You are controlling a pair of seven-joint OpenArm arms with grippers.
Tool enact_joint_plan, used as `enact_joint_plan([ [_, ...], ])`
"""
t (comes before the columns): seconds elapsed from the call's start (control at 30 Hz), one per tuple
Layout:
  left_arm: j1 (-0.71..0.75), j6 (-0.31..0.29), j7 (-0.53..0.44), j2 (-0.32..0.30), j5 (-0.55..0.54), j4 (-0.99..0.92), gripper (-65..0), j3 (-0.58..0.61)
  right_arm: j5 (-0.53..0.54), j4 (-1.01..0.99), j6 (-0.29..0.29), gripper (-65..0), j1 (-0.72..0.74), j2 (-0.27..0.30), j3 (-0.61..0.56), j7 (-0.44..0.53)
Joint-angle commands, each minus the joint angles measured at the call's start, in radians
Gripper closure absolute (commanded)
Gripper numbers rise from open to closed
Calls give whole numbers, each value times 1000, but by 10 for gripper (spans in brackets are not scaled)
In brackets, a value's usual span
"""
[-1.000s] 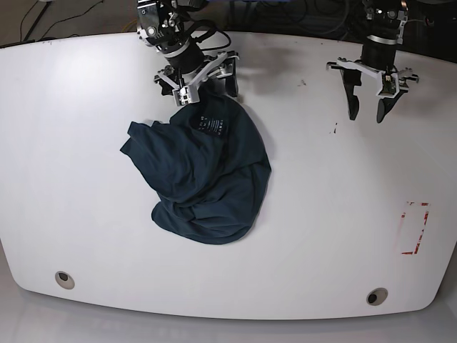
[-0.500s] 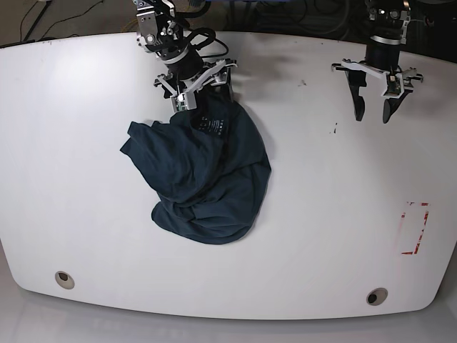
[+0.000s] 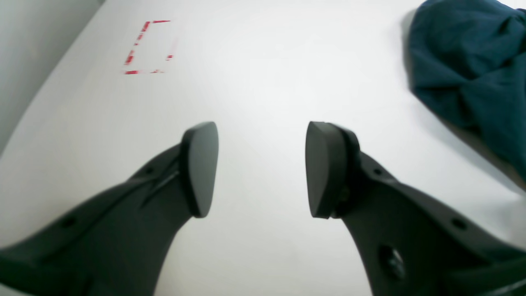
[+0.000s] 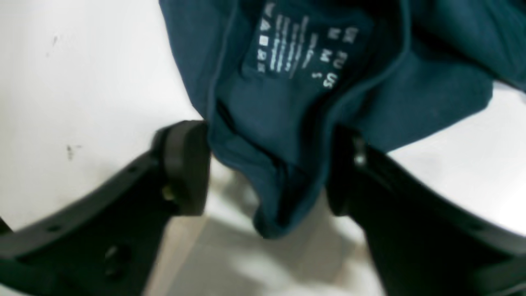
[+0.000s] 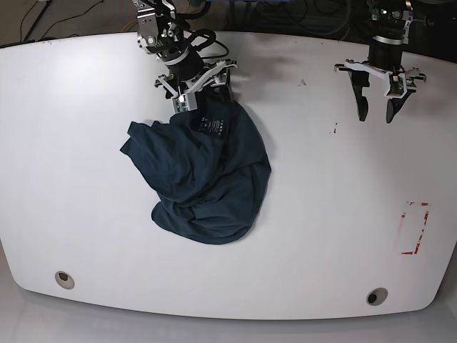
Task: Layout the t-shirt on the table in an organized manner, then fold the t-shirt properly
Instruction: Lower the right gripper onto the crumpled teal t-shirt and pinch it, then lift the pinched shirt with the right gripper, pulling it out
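The base view takes in the whole white worktop [image 5: 86, 143] with the t-shirt [image 5: 203, 175] lying crumpled in a heap left of centre, its neck end pointing to the upper middle of the frame. Only this view shows both hands at once, the two round grommet holes [image 5: 64, 279] near the lower edge, and the red tape rectangle [image 5: 414, 229] at lower right.

The right wrist view alone shows the collar close up: the neck label [image 4: 300, 45] with small white print sits at the top of the frame, and a fold of the collar hangs down between the two fingers of the right hand [image 4: 267, 164]. The left finger [image 4: 185, 164] touches the cloth edge and the right one is partly covered by fabric; the fingers stand apart around the fold, and whether they pinch it I cannot tell.

The left wrist view shows the left hand [image 3: 261, 168] part open over bare worktop, nothing between its fingers, the t-shirt well apart at the upper right of that frame.
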Motion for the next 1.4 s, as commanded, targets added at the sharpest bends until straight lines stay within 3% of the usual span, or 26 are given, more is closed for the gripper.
enact_joint_plan([
  [0.0,6,1,-27,-3,-3,15,-315,-5,2,-3,10,-273,2,-2,0,20],
  [0.13,6,1,-27,-3,-3,15,-315,-8,2,-44,10,-154,23,0,1,20],
  [0.37,4,1,-29,-3,-3,15,-315,-8,2,-80,10,-108,23,0,1,25],
  [0.5,4,1,-29,-3,-3,15,-315,-8,-1,-54,10,0,19,0,1,25],
  [0.93,-19,1,-23,-3,-6,12,-317,-5,-1,227,10,0,-49,49,1,25],
  [1.37,-185,0,195,-2,-10,12,-319,73,7,243,10,0,89,153,0,149],
])
